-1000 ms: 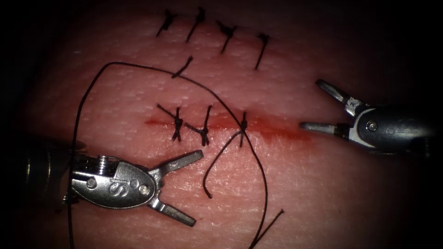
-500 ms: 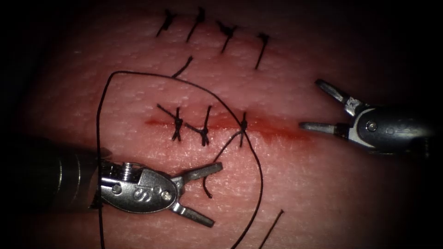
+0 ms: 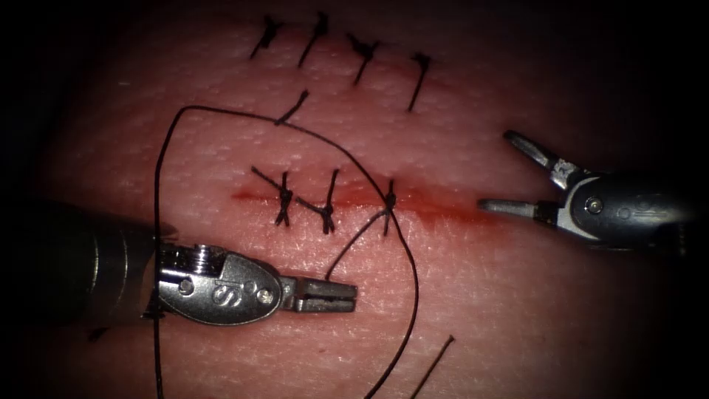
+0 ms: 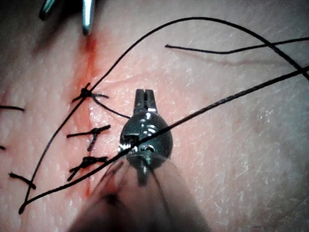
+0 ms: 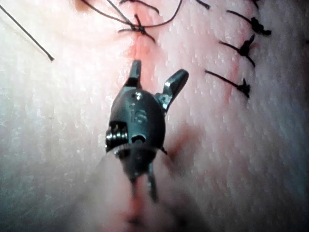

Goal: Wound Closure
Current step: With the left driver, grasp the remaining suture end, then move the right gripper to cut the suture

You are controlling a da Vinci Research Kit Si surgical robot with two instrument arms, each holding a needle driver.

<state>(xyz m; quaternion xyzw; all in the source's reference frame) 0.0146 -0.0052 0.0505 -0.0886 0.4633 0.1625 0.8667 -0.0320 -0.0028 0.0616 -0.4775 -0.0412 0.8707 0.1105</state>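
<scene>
Left claw (image 3: pixel 341 294) we see clenched on the short thread tail (image 3: pixel 353 247) below the cut (image 3: pixel 413 205); right claw (image 3: pixel 506 174) gapes empty, well apart.

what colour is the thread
Black; the thread shows best in the endoscope view, against the pink tissue.

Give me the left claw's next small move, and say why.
Probably a gentle pull of the left claw away from the cut: it looks shut on the short thread tail from the rightmost stitch, and that tail curves slack. The right claw is open, holding nothing, at the cut's right end.
</scene>
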